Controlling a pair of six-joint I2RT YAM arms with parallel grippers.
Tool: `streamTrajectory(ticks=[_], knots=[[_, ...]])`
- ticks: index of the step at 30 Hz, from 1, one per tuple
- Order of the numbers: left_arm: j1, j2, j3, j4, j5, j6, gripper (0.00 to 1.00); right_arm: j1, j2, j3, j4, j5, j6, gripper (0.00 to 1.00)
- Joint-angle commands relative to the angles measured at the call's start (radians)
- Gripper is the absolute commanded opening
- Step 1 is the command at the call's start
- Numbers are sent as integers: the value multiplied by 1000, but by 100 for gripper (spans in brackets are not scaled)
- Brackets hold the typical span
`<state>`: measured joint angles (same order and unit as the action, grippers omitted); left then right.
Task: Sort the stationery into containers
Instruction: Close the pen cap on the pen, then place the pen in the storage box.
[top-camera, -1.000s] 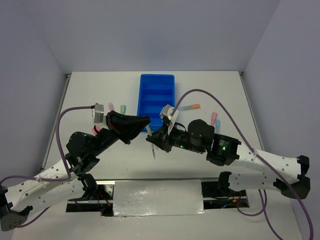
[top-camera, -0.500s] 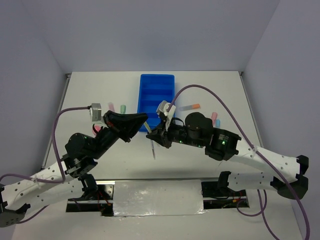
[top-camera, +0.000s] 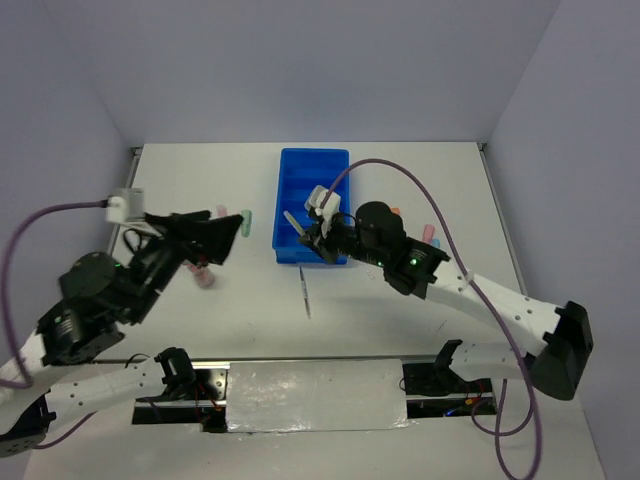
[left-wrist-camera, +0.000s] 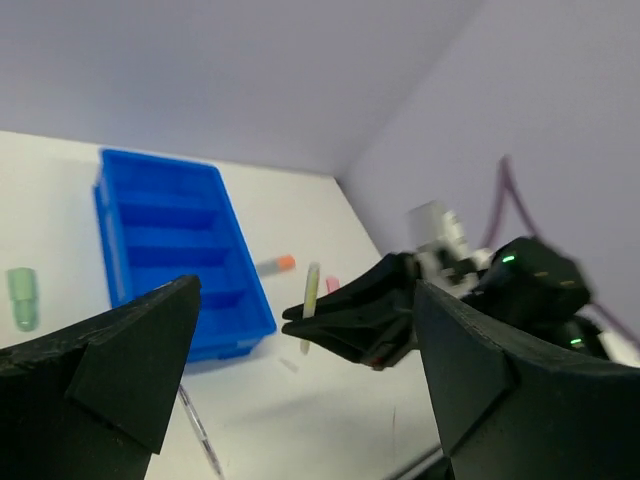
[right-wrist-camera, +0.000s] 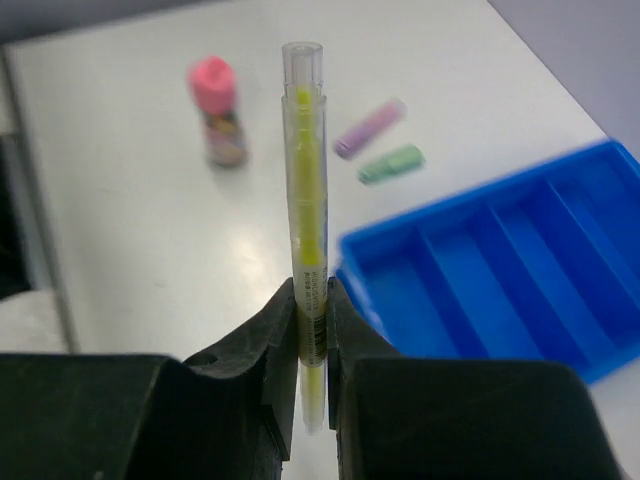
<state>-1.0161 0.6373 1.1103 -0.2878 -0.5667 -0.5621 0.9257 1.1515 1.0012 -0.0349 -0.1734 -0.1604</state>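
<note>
R gripper (right-wrist-camera: 311, 300) is pinching the thin yellow pen (right-wrist-camera: 304, 190) low on its barrel, both fingers pressed tight on it, and most of the pen sticks out past the tips. In the top view the R gripper hangs at the near end of the blue tray (top-camera: 290, 185), toward its left side; we can't tell which compartment the pen is over, or if it's past the rim. L gripper (left-wrist-camera: 305, 295) is spread wide w/ nothing between the fingers, up off the table, left of the tray and well apart from it. A small clear bottle with a pink cap (right-wrist-camera: 215, 105) stands upright on the table near the L gripper. A green piece (top-camera: 246, 217) and a pale pink-purple piece (top-camera: 222, 212) lie side by side further back, between the L arm and the tray. A thin grey pen (top-camera: 305, 296) lies on the table just in front of the tray. An orange-tipped grey marker (left-wrist-camera: 275, 265) lies right of the tray, and in the top view the R arm mostly hides it. Pink (top-camera: 428, 234) and blue (top-camera: 436, 246) pieces lie further right.
</note>
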Motion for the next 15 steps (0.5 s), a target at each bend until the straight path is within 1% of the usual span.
streamTrajectory(ticks=[1,2,3,4,5,6,7,8,9,10,11,12,15], knots=[[-3,-86,75,-180,-220,-53,99,-76,94,-7,27,5,-160,0],[-4,-96,83,-213,-234,-56,99,-96,118,7,29,32,-235,0],[-4,-108,86,-253,-258,-65,99,-106,144,22,20,58,-260,0],[-3,-111,89,-342,-266,-93,99,-122,209,45,4,52,-305,0],[-3,-116,88,-379,-269,-104,99,-161,246,71,-46,46,-320,0],[-4,-129,71,-405,-260,-108,99,-177,323,139,-80,34,-329,0],[-4,-134,59,-425,-254,-110,99,-188,362,181,-115,14,-359,0],[-3,-140,46,-459,-246,-110,99,-195,404,221,-193,-18,-379,0],[-3,-149,21,-471,-239,-108,99,-199,440,296,-229,-17,-398,0],[-4,-154,5,-479,-225,-101,99,-197,509,330,-255,-11,-430,0],[-3,-156,-7,-487,-220,-96,99,-199,537,356,-301,-30,-450,0],[-4,-160,-35,-484,-214,-88,99,-197,557,381,-304,-35,-467,0],[-4,-165,-81,-435,-177,-26,99,-202,602,370,-254,-8,-507,0]])
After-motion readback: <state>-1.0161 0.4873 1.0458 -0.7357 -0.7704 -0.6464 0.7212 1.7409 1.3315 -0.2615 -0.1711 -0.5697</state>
